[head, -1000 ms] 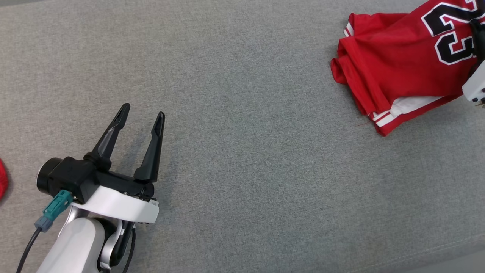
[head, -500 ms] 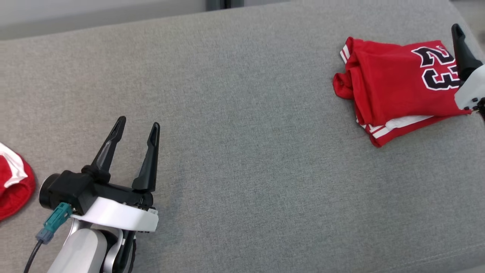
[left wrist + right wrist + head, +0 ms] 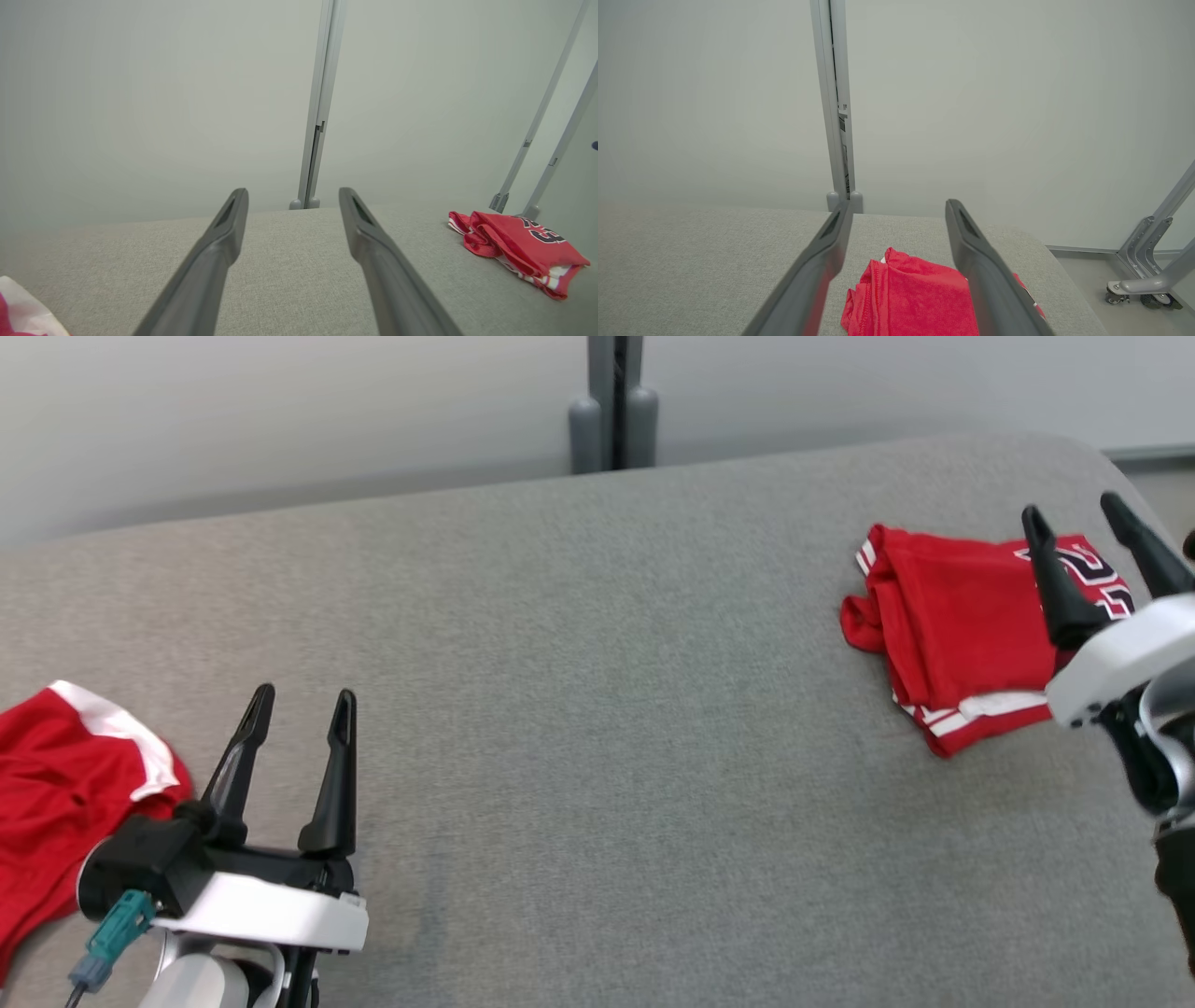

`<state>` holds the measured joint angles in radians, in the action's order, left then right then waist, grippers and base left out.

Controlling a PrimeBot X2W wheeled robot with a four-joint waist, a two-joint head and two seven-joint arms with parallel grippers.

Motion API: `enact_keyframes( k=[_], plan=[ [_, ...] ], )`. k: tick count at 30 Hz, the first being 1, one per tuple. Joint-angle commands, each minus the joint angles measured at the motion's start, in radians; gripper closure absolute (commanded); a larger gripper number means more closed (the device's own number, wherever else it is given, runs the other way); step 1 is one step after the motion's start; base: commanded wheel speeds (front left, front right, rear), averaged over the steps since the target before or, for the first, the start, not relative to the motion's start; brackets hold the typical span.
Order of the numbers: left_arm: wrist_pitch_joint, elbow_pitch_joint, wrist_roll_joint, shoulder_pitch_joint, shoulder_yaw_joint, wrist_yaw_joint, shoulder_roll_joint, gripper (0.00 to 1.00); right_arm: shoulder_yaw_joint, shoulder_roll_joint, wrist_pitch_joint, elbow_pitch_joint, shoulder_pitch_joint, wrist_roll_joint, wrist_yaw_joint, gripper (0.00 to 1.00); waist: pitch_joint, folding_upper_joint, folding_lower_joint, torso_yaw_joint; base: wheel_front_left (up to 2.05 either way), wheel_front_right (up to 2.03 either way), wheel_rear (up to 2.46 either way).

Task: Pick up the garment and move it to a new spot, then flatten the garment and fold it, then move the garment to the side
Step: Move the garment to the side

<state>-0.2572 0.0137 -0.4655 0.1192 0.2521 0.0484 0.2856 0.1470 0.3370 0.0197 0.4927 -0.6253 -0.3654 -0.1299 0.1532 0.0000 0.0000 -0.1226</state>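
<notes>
At right of frame on the grey cushion [image 3: 597, 663]: folded red jersey [image 3: 952, 635], soft, light, likely best pinched through all layers at an edge; right gripper [image 3: 1072, 509] over it and left gripper [image 3: 304, 693] at lower left, both wide open, empty.

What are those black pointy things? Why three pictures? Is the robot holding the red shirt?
The black prongs are the robot's two hands, called grippers. One picture comes from a camera on its head, looking down at a grey padded table. The other two come from cameras on its wrists, looking along the fingers. The left gripper and right gripper are both open, holding nothing. A folded red shirt with a black number lies by the right gripper; another red garment lies crumpled near the left one.
</notes>
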Motion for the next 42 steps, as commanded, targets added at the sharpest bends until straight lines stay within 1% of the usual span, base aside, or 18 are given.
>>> enact_keyframes(
  k=[1,4,5,6,8,13,20,24,29,37,42],
  plan=[
    [-0.005,-0.001,-0.004,-0.021,-0.01,0.009,0.001,0.0,-0.015,-0.009,-0.009,-0.044,0.049,0.008,-0.002,0.0,-0.044,0.0,0.0,0.038,0.0,0.0,0.0],
    [-0.006,-0.002,-0.008,-0.046,-0.018,0.013,-0.003,0.0,-0.053,-0.031,-0.022,-0.128,0.141,0.018,-0.002,0.0,-0.081,0.0,0.0,0.071,0.0,0.0,0.0],
    [-0.006,-0.002,-0.008,-0.046,-0.018,0.013,-0.003,0.0,-0.053,-0.031,-0.022,-0.128,0.141,0.018,-0.002,0.0,-0.081,0.0,0.0,0.071,0.0,0.0,0.0],
    [-0.007,-0.003,-0.009,-0.065,-0.023,0.015,-0.003,0.0,-0.078,-0.046,-0.035,-0.188,0.201,0.028,-0.002,0.0,-0.102,0.0,0.0,0.092,0.0,0.0,0.0],
    [-0.007,-0.006,-0.01,-0.083,-0.029,0.018,-0.004,0.0,-0.096,-0.065,-0.046,-0.243,0.256,0.033,-0.002,0.0,-0.119,0.0,0.0,0.111,0.0,0.0,0.0],
    [-0.008,-0.003,-0.015,-0.13,-0.038,0.022,-0.004,0.0,-0.135,-0.107,-0.055,-0.35,0.391,0.046,-0.002,0.0,-0.162,0.0,0.0,0.152,0.0,0.0,0.0],
    [-0.008,-0.014,-0.015,-0.178,-0.045,0.027,-0.011,0.0,-0.162,-0.156,-0.015,-0.458,0.538,0.057,-0.002,0.0,-0.184,0.0,0.0,0.193,0.0,0.0,0.0],
    [-0.008,-0.011,-0.006,-0.201,-0.044,0.032,-0.019,0.0,-0.153,-0.168,0.019,-0.486,0.608,0.063,-0.002,0.0,-0.195,0.0,0.0,0.205,0.0,0.0,0.0],
    [-0.008,0.002,0.025,-0.218,-0.038,0.024,-0.025,0.0,-0.136,-0.179,0.059,-0.495,0.675,0.067,-0.002,0.0,-0.208,0.0,0.0,0.205,0.0,0.0,0.0],
    [-0.009,0.003,0.06,-0.236,-0.049,0.011,-0.055,0.0,-0.101,-0.185,0.089,-0.492,0.729,0.058,-0.002,0.0,-0.22,0.0,0.0,0.186,0.0,0.0,0.0],
    [-0.009,0.005,0.081,-0.24,-0.059,-0.002,-0.063,0.0,-0.089,-0.19,0.097,-0.494,0.741,0.06,-0.002,0.0,-0.218,0.0,0.0,0.175,0.0,0.0,0.0]
  ],
)
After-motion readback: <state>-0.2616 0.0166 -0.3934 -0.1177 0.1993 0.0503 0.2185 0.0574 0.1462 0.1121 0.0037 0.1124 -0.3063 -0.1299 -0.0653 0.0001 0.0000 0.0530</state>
